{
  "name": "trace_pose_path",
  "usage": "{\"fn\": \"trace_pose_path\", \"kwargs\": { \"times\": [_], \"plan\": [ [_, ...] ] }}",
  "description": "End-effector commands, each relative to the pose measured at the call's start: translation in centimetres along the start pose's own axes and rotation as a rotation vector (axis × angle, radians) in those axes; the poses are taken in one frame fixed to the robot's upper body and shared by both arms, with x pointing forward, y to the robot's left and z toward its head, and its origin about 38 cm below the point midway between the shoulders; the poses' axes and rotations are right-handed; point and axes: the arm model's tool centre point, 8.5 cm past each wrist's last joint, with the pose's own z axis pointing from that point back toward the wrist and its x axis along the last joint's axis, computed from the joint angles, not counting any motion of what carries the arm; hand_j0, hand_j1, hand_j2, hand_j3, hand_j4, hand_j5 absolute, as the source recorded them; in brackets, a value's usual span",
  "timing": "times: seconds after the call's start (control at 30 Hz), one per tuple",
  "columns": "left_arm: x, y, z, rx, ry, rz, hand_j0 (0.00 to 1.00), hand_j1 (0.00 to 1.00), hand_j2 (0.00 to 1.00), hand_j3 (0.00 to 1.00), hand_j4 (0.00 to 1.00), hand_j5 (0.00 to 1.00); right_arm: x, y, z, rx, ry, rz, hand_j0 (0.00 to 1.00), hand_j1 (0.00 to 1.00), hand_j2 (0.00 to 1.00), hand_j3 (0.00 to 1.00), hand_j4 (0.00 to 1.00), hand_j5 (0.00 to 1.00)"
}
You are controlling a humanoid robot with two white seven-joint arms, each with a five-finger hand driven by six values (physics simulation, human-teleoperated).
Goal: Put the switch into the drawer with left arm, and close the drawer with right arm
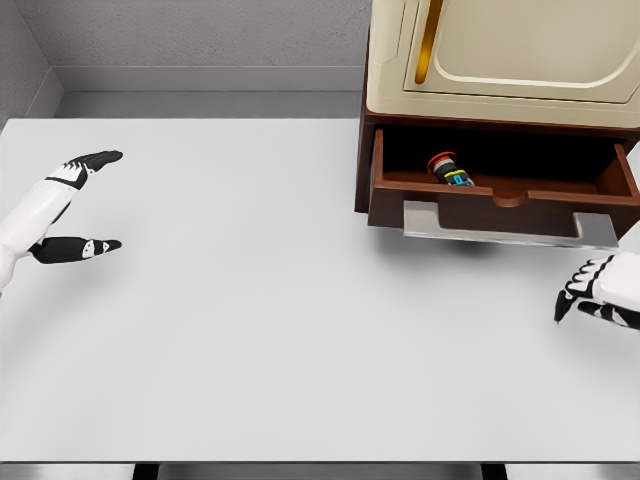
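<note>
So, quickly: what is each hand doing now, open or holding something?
Left hand: open, holding nothing.
Right hand: fingers curled, holding nothing.

One switch (pixel 451 169) in one open drawer (pixel 505 196), one cabinet (pixel 500 60), one table (pixel 250 330), two hands, right (pixel 598 292) partly cropped, left (pixel 75 205)

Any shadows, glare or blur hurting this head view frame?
Head view: sharp, evenly lit, no glare on the white table. The open drawer is dark inside, yet the switch reads clearly; a soft shadow lies under the drawer front.
</note>
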Motion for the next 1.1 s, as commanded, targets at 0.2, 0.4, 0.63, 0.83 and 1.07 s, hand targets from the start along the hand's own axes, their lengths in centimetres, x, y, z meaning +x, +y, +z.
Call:
{"fn": "trace_pose_path", "kwargs": {
  "times": [0.2, 0.4, 0.63, 0.83, 1.07],
  "plan": [
    [0.0, 0.1, 0.0, 0.004, -0.001, 0.005, 1.00, 1.00, 1.00, 1.00, 1.00, 1.00, -0.1, -1.4, 0.0, -0.053, 0.001, 0.013, 0.47, 0.47, 0.47, 0.47, 0.47, 0.47],
    [0.2, 0.1, -0.1, 0.007, -0.007, 0.004, 1.00, 1.00, 1.00, 1.00, 1.00, 1.00, -0.2, -2.4, 0.1, -0.089, 0.001, 0.007, 0.48, 0.48, 0.48, 0.48, 0.48, 0.48],
    [0.3, 0.0, -0.2, 0.010, -0.009, 0.009, 1.00, 1.00, 1.00, 1.00, 1.00, 1.00, -0.3, -2.9, 0.2, -0.097, 0.004, 0.000, 0.49, 0.49, 0.49, 0.49, 0.49, 0.49],
    [0.3, -0.1, -0.1, 0.009, -0.008, 0.009, 1.00, 1.00, 1.00, 1.00, 1.00, 1.00, -0.7, -3.6, 0.5, -0.118, 0.014, -0.011, 0.50, 0.50, 0.50, 0.50, 0.50, 0.50],
    [0.2, -0.3, 0.1, 0.004, -0.003, 0.012, 1.00, 1.00, 1.00, 1.00, 1.00, 1.00, -2.4, -3.5, 1.9, -0.068, 0.080, -0.011, 0.52, 0.52, 0.52, 0.52, 0.52, 0.52]
  ]
}}
